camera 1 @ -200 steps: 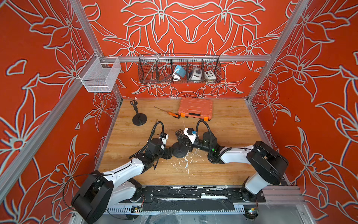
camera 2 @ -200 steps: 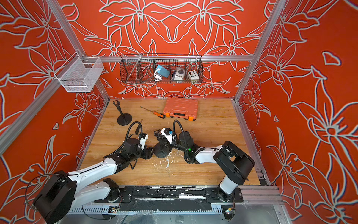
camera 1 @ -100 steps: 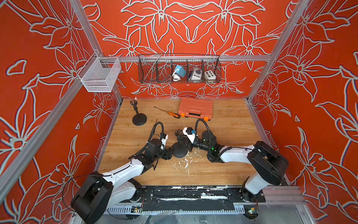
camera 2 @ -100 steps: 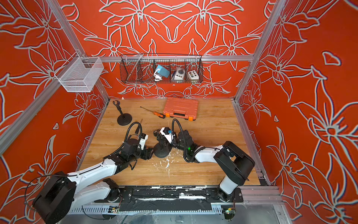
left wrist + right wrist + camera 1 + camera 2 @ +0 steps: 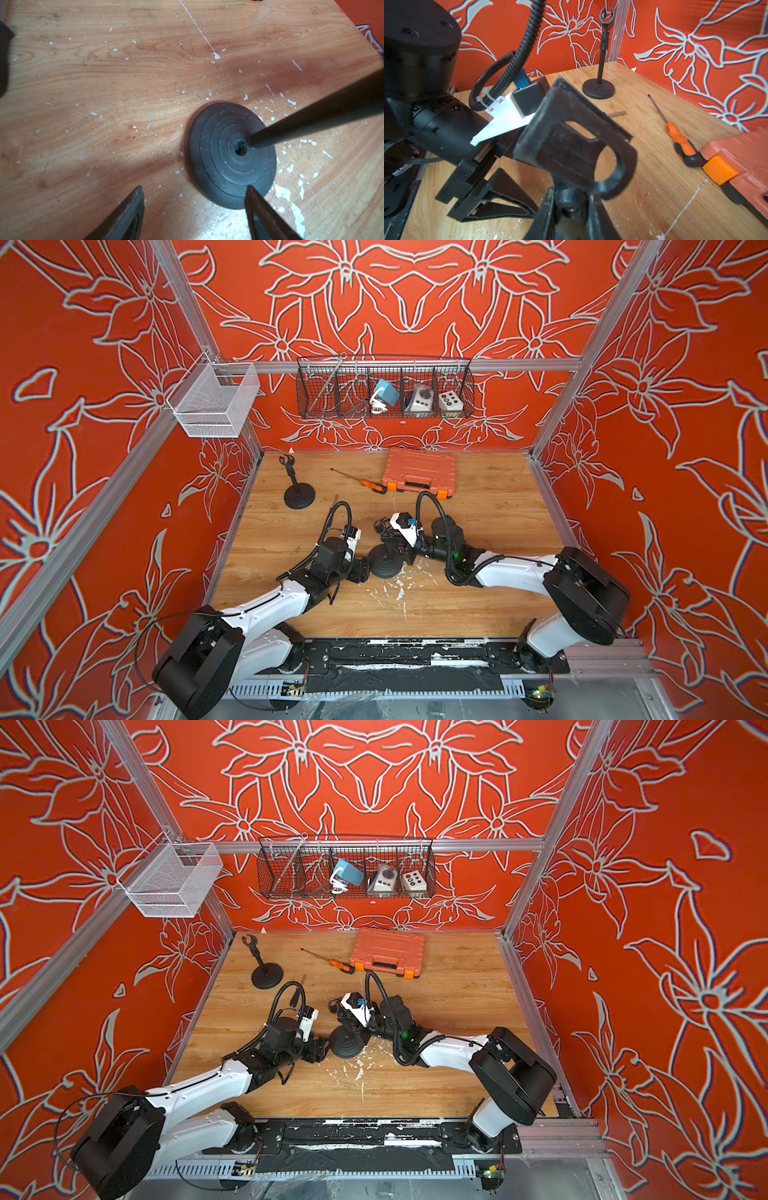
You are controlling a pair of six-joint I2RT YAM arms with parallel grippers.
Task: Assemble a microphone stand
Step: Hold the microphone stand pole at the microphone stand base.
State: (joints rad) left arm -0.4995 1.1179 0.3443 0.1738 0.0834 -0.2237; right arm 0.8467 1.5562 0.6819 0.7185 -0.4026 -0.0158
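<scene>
Your right gripper (image 5: pixel 570 200) was clamped on the thin black metal pole (image 5: pixel 311 120), just under its black plastic microphone clip (image 5: pixel 577 145). The pole leaned, with its lower tip at the edge of the centre hole in the round black ribbed base (image 5: pixel 230 153) on the wooden table (image 5: pixel 124 72). Your left gripper (image 5: pixel 194 188) stood wide open beside the base.

Inventory: two microphone stands (image 5: pixel 298 499) (the second stand (image 5: pixel 384 566) is unfinished), one screwdriver (image 5: pixel 368 484), one tool case (image 5: pixel 420 468), two wire baskets (image 5: pixel 212 402), two robot arms (image 5: pixel 270 610).
</scene>
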